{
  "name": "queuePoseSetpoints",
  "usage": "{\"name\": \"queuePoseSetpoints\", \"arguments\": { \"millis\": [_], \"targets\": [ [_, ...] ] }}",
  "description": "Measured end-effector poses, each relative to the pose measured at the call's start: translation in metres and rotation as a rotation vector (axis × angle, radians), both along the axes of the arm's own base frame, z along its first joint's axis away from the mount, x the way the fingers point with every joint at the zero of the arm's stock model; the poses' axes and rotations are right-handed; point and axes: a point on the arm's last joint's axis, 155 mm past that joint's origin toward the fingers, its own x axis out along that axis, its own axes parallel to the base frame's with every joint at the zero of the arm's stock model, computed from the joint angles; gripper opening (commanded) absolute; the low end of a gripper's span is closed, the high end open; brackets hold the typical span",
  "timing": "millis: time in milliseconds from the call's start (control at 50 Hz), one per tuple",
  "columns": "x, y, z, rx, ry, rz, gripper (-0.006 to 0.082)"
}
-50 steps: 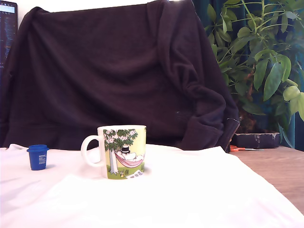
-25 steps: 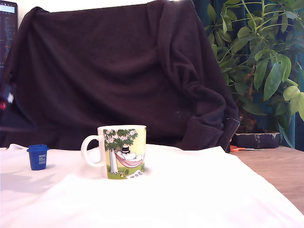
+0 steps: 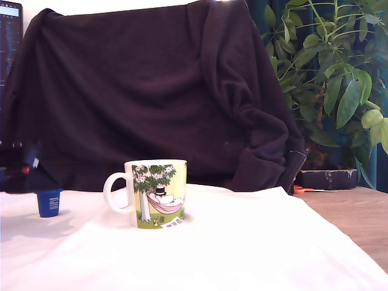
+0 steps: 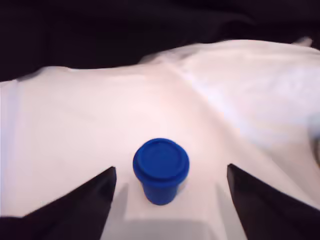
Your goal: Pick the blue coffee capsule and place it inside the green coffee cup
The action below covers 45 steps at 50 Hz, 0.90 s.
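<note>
Now my gripper [image 4: 170,200] has dropped over the capsule [image 4: 160,170] near the cloth's [image 3: 242,242] left edge, jaws wide; I centre, lower, then close gently.

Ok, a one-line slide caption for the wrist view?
Open tool straddling the upright blue coffee capsule on the white cloth, not yet touching it.

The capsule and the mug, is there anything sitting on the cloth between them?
No. In the exterior view the white cloth between the capsule and the mug is bare; only the mug's handle points toward the capsule.
</note>
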Motion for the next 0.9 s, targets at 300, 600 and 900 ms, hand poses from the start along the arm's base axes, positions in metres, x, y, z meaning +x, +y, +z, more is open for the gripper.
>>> {"name": "queuePoseSetpoints", "arguments": {
  "millis": [300, 600, 900],
  "targets": [
    [0.008, -0.001, -0.027, -0.007, 0.008, 0.003, 0.064],
    [0.023, -0.005, -0.031, -0.033, -0.005, 0.001, 0.0573],
    [0.03, -0.008, -0.034, -0.035, 0.006, -0.007, 0.014]
  ]
}}
